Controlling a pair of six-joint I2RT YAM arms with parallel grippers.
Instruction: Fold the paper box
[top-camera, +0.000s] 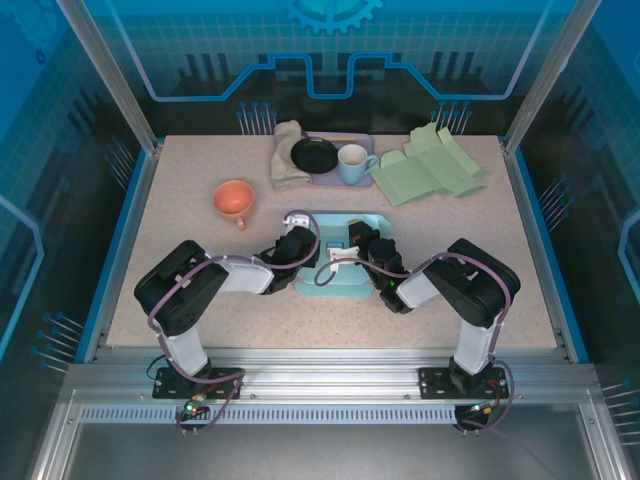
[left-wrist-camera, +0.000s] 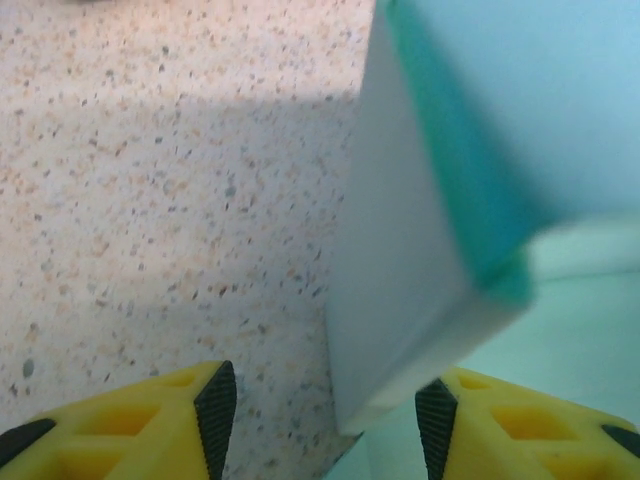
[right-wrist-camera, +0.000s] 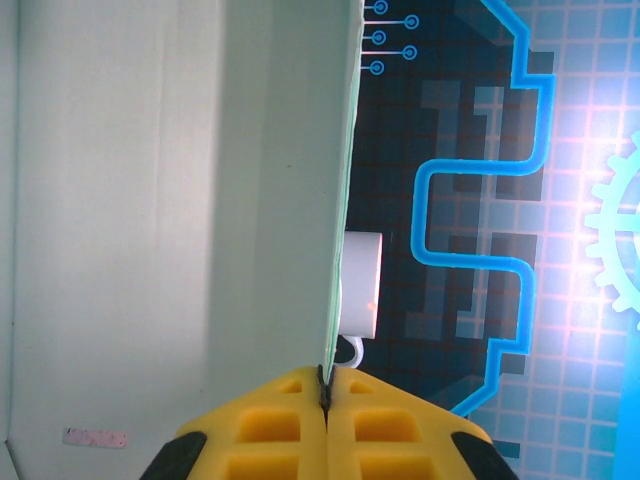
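Speckled beige table (top-camera: 450, 215) inside a blue-lit enclosure. Pale teal paper box (top-camera: 350, 285), partly folded, sits at centre of the top view, between the two arms. In the right wrist view the right gripper (right-wrist-camera: 323, 395) is pinched tight on a thin wall of the box, yellow fingers (right-wrist-camera: 260, 430) meeting on the panel's edge at lower middle of the frame. At the bottom of the left wrist view the left gripper (left-wrist-camera: 325, 415) has its jaws apart, black pads (left-wrist-camera: 215, 405) either side of a box corner; wall sits nearer the right-hand pad, contact can't be told. Above the box, upper centre: purple tray (top-camera: 365, 140) with black dish (top-camera: 314, 155) and mug (top-camera: 353, 163), beige cloth (top-camera: 287, 155) at its left. Orange cup (top-camera: 233, 200) up-left of the box. Flat green cardboard sheets (top-camera: 430, 165) at upper right, close to the box
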